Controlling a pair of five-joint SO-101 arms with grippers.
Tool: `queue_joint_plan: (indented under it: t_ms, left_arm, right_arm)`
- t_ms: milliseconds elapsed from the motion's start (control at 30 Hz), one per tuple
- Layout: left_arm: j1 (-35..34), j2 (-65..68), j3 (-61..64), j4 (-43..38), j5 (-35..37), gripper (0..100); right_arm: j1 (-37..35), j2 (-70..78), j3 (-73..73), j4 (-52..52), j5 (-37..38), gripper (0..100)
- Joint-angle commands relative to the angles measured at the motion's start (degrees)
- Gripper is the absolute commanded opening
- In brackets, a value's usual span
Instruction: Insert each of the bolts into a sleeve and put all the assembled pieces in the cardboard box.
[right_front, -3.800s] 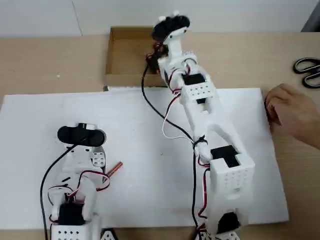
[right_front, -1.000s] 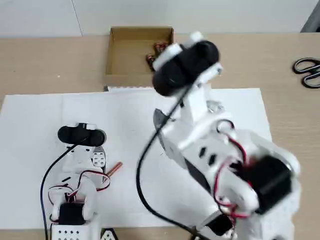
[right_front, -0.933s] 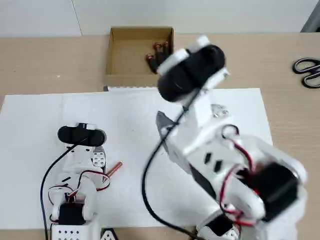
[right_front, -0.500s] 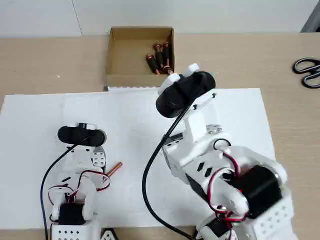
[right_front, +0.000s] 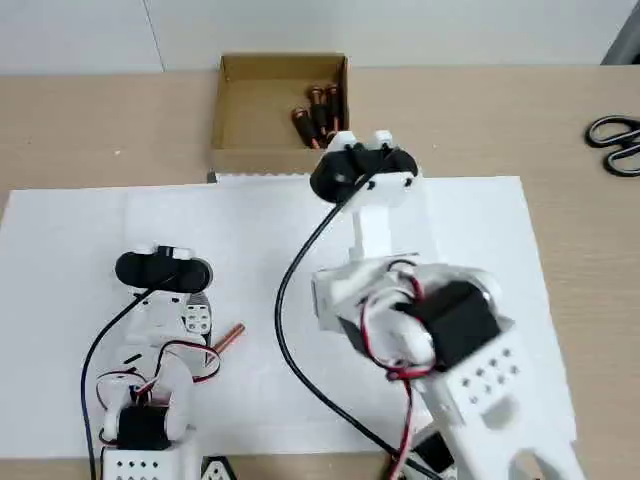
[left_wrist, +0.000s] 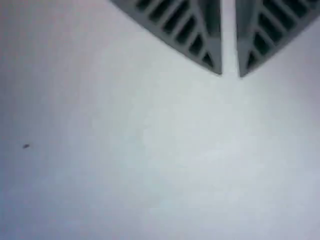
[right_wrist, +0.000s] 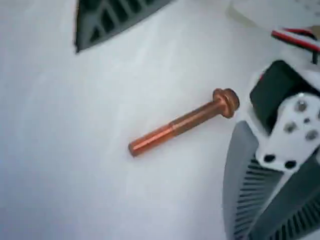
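Observation:
A copper bolt (right_front: 228, 338) (right_wrist: 180, 122) lies flat on the white sheet, just beside my left gripper (right_front: 198, 303) (right_wrist: 250, 190). That gripper points down at the sheet, and its fingertips (left_wrist: 215, 67) are shut on nothing with only a thin slit between them. My right arm (right_front: 400, 300) stands folded over the middle of the sheet, its wrist near the cardboard box (right_front: 215, 110). One of its fingers (right_wrist: 115, 17) hangs over bare paper with a wide gap beside it, so the right gripper is open and holds nothing. Several copper pieces (right_front: 318, 110) lie in the box's right part.
The white sheet (right_front: 80, 240) covers most of the wooden table. Scissors (right_front: 615, 140) lie at the far right edge of the table. A black cable (right_front: 285, 310) loops from the right arm across the sheet.
My right arm has pulled back from the box toward its base, uncovering the copper pieces inside. The hand at the sheet's right edge has gone. The left arm and the bolt have not moved.

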Motion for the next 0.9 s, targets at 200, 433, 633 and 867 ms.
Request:
queue_joint_plan:
  t_ms: [200,433,633,867]
  left_arm:
    - [-0.4,-0.6,-0.5,0.1,-0.2,1]
    - [-0.4,-0.6,-0.5,0.1,-0.3,1]
    - [-0.4,-0.6,-0.5,0.1,-0.3,1]
    - [-0.4,-0.6,-0.5,0.1,-0.3,1]
  right_arm:
    - [6.8,1.4,0.5,-1.0,-2.0,18.3]
    - [7.3,4.3,0.7,-2.5,-2.2,18.3]
    - [7.0,12.6,0.2,-3.0,-7.9,18.3]
    - [7.0,18.0,-0.4,-9.0,-8.8,18.3]
